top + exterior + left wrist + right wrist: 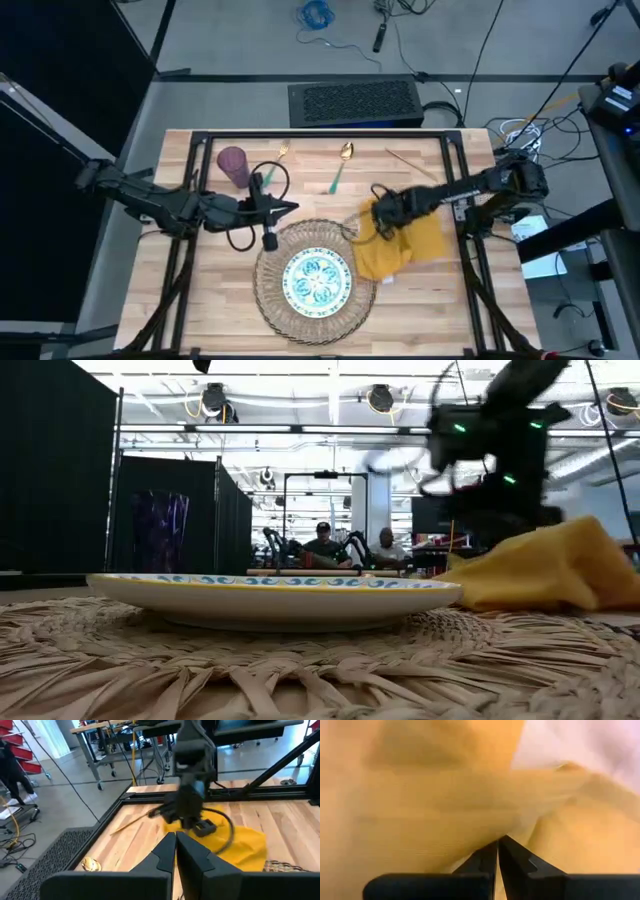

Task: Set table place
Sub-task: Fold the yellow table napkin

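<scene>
A white plate with a teal pattern lies in the middle of the round wicker mat near the table's front. Crumpled on the table, the yellow napkin sits against the mat's right edge. My right gripper is shut at the napkin's left end. My left gripper hovers shut and holding nothing by the mat's far left edge. Along the far side stand the purple cup, the fork and the teal-handled spoon. My right gripper pinches the napkin's cloth at its left end between its two fingers, slanting down from the table's right. Whether it has one layer or several cannot be told. The rest of the napkin lies slack in a heap on the table.
A thin wooden stick lies at the far right of the table. The black frame runs along the table's sides. Bare wood shows to the left of the mat and at the near right.
</scene>
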Action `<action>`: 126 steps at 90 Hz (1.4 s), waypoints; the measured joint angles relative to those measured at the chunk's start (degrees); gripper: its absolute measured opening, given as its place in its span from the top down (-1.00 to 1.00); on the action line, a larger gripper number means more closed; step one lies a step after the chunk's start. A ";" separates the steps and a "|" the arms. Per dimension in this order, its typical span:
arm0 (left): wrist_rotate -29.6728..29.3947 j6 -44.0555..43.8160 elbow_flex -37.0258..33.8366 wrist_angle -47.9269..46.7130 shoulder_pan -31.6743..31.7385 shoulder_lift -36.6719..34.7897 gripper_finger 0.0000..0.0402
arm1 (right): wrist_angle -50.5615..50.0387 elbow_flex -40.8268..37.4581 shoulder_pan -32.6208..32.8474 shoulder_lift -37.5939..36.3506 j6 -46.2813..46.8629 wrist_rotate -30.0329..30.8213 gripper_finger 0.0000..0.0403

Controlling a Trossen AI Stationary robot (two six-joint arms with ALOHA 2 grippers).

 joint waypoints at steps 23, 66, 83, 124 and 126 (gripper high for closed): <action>0.02 -0.02 0.00 -0.76 -0.04 -0.02 1.00 | -19.71 14.52 0.77 -0.06 -2.06 4.76 1.00; 0.83 -0.42 0.00 -2.11 -1.21 -0.02 1.00 | -16.65 17.89 4.16 0.00 -1.30 -0.17 0.29; 0.85 -0.44 0.00 -2.13 -1.21 -0.02 1.00 | -11.32 14.05 2.77 0.00 -0.57 -4.71 -0.05; 0.83 -0.42 0.00 -2.13 -1.18 -0.02 1.00 | -4.24 9.37 3.72 0.20 1.45 -7.38 -0.25; 0.83 -0.42 0.00 -2.12 -1.18 -0.02 1.00 | -4.19 9.37 3.86 0.20 1.76 -7.32 -0.25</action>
